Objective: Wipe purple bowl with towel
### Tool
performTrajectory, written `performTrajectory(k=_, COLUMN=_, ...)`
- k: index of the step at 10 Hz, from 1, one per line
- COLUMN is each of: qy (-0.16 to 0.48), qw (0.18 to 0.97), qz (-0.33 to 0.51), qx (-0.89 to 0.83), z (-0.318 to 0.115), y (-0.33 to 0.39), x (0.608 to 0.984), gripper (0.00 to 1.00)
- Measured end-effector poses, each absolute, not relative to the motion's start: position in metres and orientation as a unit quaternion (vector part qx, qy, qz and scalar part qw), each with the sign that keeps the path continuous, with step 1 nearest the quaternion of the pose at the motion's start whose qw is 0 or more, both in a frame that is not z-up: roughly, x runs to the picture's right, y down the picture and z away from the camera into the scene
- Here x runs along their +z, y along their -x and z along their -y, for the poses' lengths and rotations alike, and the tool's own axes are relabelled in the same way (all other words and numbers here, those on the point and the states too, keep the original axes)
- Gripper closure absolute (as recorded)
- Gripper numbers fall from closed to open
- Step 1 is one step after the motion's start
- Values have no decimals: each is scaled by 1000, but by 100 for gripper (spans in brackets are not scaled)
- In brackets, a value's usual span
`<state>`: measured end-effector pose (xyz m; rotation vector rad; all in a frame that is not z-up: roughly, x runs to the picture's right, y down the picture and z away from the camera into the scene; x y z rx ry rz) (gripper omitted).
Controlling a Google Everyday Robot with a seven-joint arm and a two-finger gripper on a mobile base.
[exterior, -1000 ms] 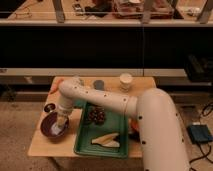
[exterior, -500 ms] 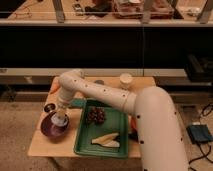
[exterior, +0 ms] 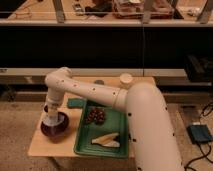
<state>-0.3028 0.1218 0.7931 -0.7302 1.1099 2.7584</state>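
Note:
The purple bowl (exterior: pixel 54 128) sits on the left part of the small wooden table (exterior: pixel 45 148). My white arm reaches from the lower right across the table and bends down over the bowl. My gripper (exterior: pixel 51 116) points down into the bowl and presses a pale towel (exterior: pixel 50 121) against its inside. The towel and the wrist hide the fingertips.
A green tray (exterior: pixel 82 144) lies right of the bowl, holding dark grapes (exterior: pixel 95 116) and a pale banana (exterior: pixel 106 140). A teal sponge (exterior: pixel 76 103) lies behind the bowl. A paper cup (exterior: pixel 125 80) stands at the table's back edge. A dark shelf unit runs behind.
The gripper with the towel has shifted slightly inside the bowl, and the elbow has swung a little back and up. The bowl has stayed in place.

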Motion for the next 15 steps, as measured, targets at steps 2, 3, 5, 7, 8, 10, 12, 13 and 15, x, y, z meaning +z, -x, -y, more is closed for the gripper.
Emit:
performTrajectory(k=2, qy=231, qw=47, qz=-364, qx=901, z=-136, y=305, x=789, gripper=100)
performTrajectory(k=3, qy=229, qw=52, qz=-368, qx=900, z=-147, y=306, x=788, gripper=100)
performTrajectory(k=5, qy=224, qw=58, qz=-376, qx=897, z=-167, y=300, x=786, gripper=100)
performTrajectory(k=7, qy=217, qw=59, qz=-384, qx=895, z=-177, y=290, x=789, gripper=100)
performTrajectory(k=8, qy=214, qw=59, qz=-387, qx=895, z=-180, y=286, x=791, gripper=100)
performTrajectory(k=10, qy=208, qw=53, qz=-397, qx=893, z=-188, y=278, x=800, gripper=100)
performTrajectory(k=12, qy=203, qw=37, qz=-404, qx=891, z=-190, y=268, x=812, gripper=100)
performTrajectory(k=13, qy=200, qw=30, qz=-405, qx=892, z=-189, y=260, x=816, gripper=100)
performTrajectory(k=15, qy=195, qw=14, qz=-405, qx=893, z=-184, y=246, x=822, gripper=100)
